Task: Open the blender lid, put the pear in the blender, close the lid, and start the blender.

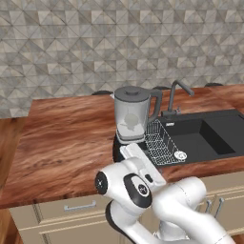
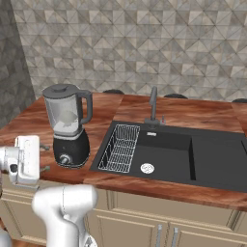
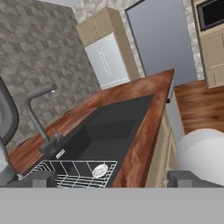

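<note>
Unlabelled blender (image 2: pixel 68 126), lid (image 2: pixel 61 89) on

A domestic kitchen: a reddish-brown wooden countertop (image 2: pixel 159 108) runs below a grey triangle-patterned tiled wall (image 2: pixel 144 43), with a black recessed sink (image 2: pixel 193 154), a dark grey tap (image 2: pixel 153 103) at its back edge and a white wire dish rack (image 2: pixel 119 147) inside. Beige cabinet fronts (image 2: pixel 144 219) (metal handles) sit beneath; a black-based glass-jar blender (image 2: pixel 69 125) stands near the front edge.
</note>
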Controlling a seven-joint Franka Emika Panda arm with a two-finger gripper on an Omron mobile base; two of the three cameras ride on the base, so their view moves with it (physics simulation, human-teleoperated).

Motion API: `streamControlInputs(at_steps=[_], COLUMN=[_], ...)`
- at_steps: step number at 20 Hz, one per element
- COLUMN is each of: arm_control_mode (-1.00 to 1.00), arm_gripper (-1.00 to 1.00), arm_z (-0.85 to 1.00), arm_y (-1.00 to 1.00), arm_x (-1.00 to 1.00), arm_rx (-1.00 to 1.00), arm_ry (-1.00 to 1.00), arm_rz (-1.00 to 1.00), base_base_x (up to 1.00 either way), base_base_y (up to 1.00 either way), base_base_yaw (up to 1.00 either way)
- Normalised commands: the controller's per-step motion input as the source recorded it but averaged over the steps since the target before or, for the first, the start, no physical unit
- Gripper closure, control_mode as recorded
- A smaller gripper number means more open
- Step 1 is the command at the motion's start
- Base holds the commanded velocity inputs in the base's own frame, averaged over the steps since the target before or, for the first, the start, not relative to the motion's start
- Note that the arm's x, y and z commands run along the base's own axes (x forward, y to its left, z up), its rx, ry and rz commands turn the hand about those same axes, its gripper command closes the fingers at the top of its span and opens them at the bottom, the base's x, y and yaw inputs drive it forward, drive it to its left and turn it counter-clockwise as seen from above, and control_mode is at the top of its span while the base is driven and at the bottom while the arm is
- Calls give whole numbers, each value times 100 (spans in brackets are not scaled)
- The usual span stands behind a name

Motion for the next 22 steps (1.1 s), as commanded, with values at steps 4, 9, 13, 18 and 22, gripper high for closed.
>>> streamControlInputs(at_steps=[4, 9, 13, 18, 22], arm_control_mode=[-100, -100, -100, -100, -100], arm_gripper=[-100, -100, -100, -100, -100], arm_z=[-26, -30, -7, 0, 0], arm_y=[-3, 0, 0, 0, 0], arm_x=[0, 0, 1, 8, 16], arm_rx=[2, 0, 1, 1, 1], arm_ry=[-8, -1, -5, -6, -8], arm_rz=[0, -1, 0, 0, 0], base_base_x=[0, 0, 0, 0, 0], base_base_y=[0, 0, 0, 0, 0], base_base_yaw=[0, 0, 0, 0, 0])
